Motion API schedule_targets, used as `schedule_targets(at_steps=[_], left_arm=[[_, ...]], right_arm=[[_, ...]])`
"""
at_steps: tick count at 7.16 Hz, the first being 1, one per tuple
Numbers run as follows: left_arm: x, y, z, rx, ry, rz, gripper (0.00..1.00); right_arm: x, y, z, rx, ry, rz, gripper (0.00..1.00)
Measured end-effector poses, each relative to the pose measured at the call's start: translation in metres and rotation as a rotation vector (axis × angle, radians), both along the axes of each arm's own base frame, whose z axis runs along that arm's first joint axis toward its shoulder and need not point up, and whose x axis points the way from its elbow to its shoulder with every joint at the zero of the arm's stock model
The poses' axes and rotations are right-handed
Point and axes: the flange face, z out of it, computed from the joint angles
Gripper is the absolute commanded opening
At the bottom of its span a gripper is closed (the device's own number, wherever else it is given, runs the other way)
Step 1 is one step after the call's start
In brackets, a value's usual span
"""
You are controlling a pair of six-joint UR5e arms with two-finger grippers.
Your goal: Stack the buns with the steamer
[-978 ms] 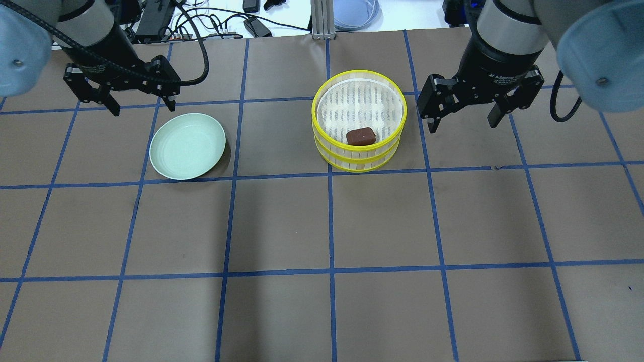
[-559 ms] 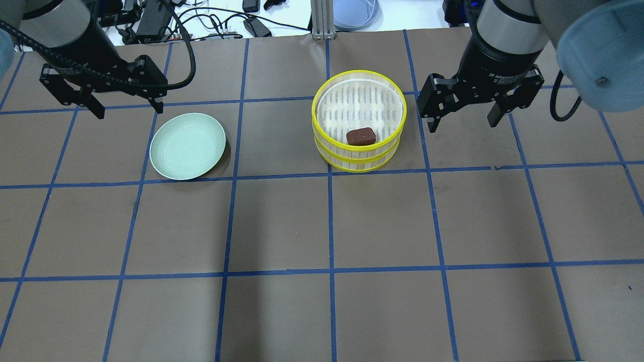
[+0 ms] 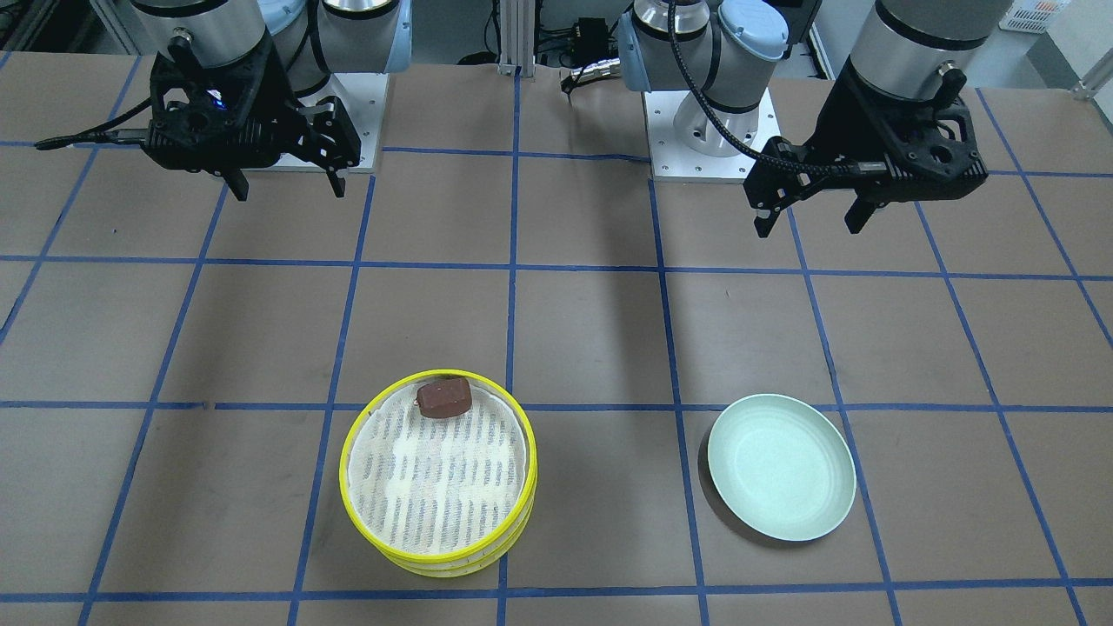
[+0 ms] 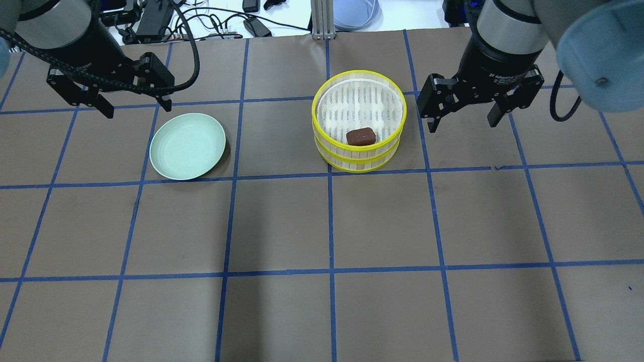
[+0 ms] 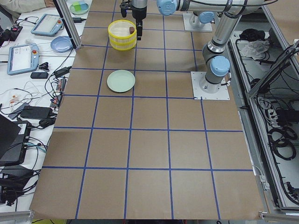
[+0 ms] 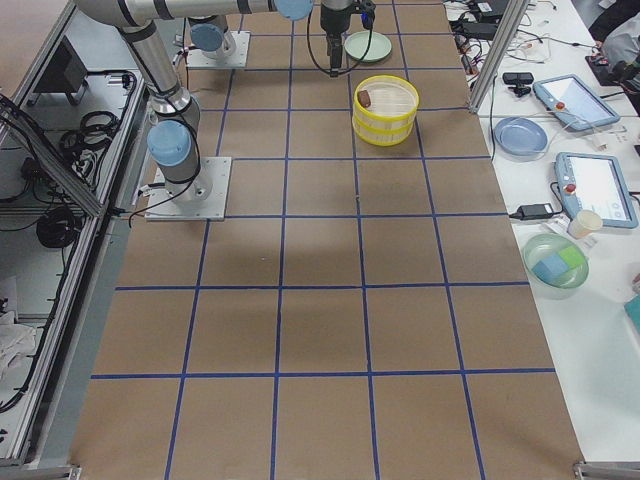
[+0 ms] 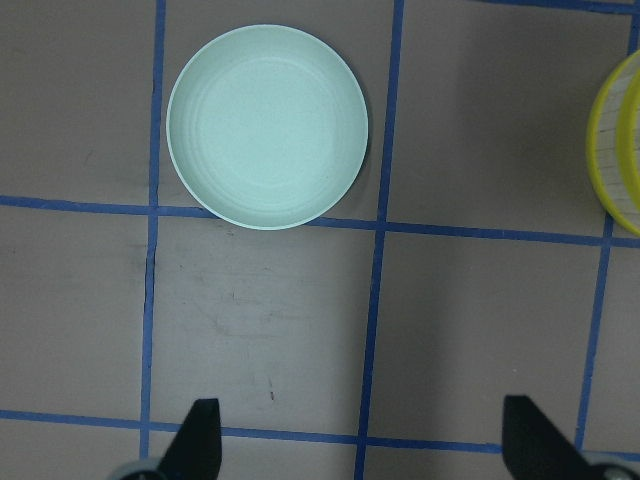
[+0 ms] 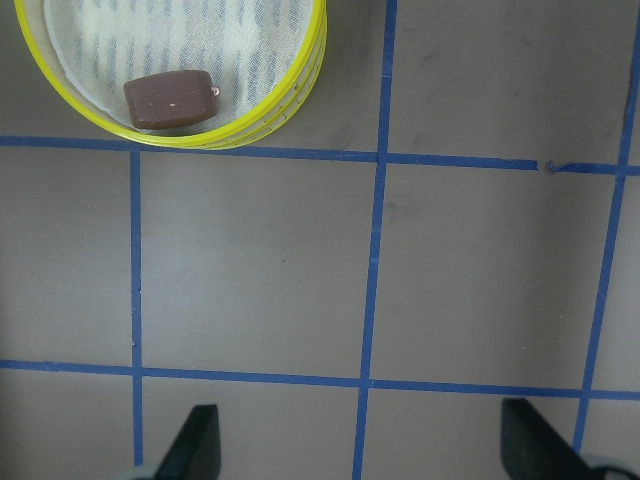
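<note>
The steamer (image 4: 358,157) is two yellow-rimmed bamboo trays stacked one on the other at the table's far middle; it also shows in the front view (image 3: 452,565) and the right wrist view (image 8: 250,125). The reddish-brown bun (image 4: 360,136) (image 3: 443,396) (image 8: 170,99) lies on the top tray's mesh floor near its rim. The cream-white bun is hidden or out of view. My left gripper (image 4: 137,109) (image 3: 809,228) (image 7: 365,440) is open and empty, up in the air behind the plate. My right gripper (image 4: 462,125) (image 3: 287,191) (image 8: 360,440) is open and empty, raised beside the steamer's right.
An empty pale green plate (image 4: 187,146) (image 3: 781,465) (image 7: 267,126) sits left of the steamer. Blue tape lines grid the brown table. Cables and devices (image 4: 221,22) and a metal post (image 4: 322,20) lie beyond the far edge.
My left gripper shifted left and then a little back to the right, still open. The right gripper, steamer, bun and plate have not moved.
</note>
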Motion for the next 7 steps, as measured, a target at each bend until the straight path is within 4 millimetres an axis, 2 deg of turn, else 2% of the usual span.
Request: schedule_targets(at_steps=[7], left_arm=[[0.0028,0.0042,-0.0038,0.007,-0.003,0.006,1.0]], right_arm=[[0.0,0.0003,-0.0021,0.003,0.0,-0.001,1.0]])
